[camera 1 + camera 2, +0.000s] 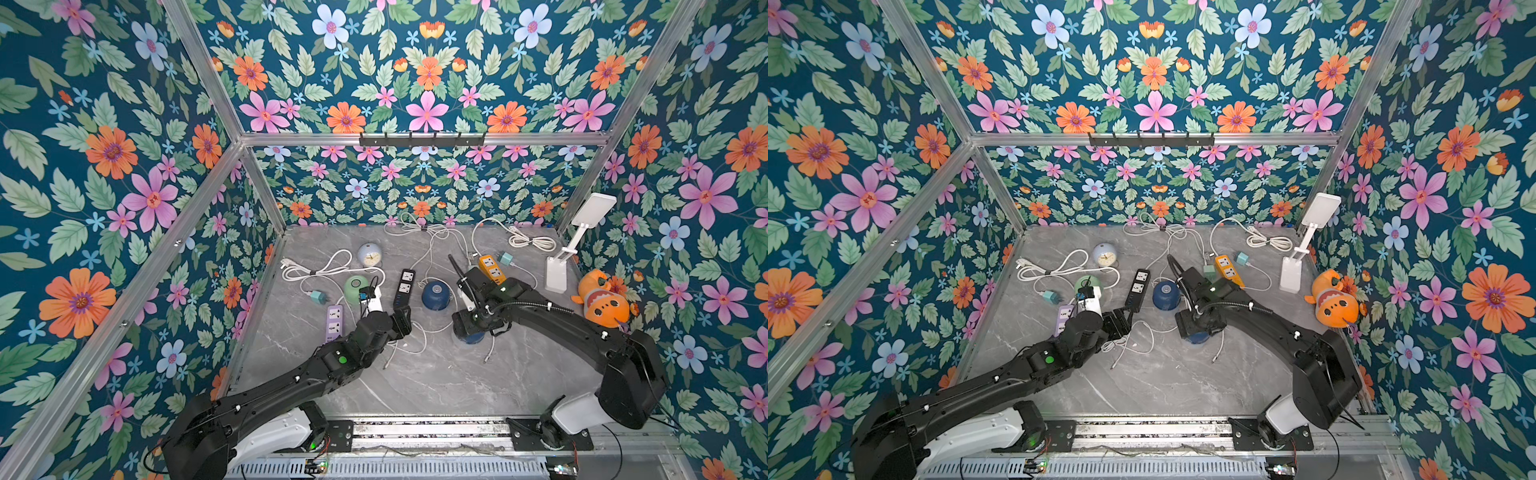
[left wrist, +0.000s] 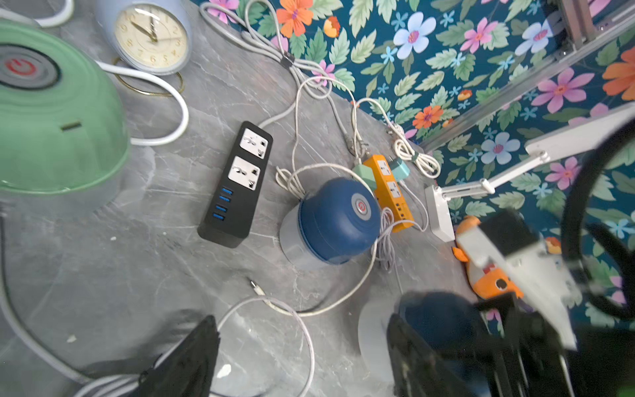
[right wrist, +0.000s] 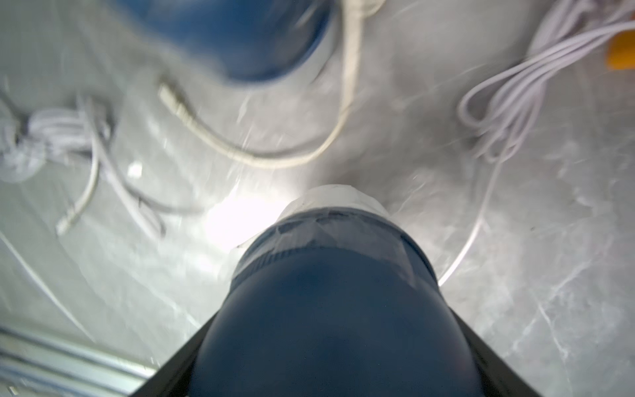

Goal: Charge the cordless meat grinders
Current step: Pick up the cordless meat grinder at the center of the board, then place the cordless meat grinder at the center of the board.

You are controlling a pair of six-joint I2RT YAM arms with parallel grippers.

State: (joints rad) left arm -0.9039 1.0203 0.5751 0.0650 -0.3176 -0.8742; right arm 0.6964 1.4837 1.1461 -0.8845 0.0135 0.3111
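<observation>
Here, the left arm stretches from its base at the near left edge diagonally toward the middle of the table [image 1: 415, 386], with its forearm low. The left gripper [image 1: 402, 318] points at the near end of the black power strip [image 1: 404, 286], just beside it. Its jaws stand apart, with nothing between them but loose white cable [image 2: 275, 309] lying on the table below. The right arm folds at a high elbow by the right wall and its forearm runs in toward the centre. The wrist is bent down so that the right gripper [image 3: 335, 319] sits over the near navy grinder [image 3: 326, 285], jaws pressed to both sides of its dome. Whether that grinder's base is off the table I cannot tell. The far navy grinder [image 1: 435, 294] stands behind it, beside the power strip, and the mint green grinder [image 1: 353, 286] sits on the strip's other side, just beyond the left wrist.
</observation>
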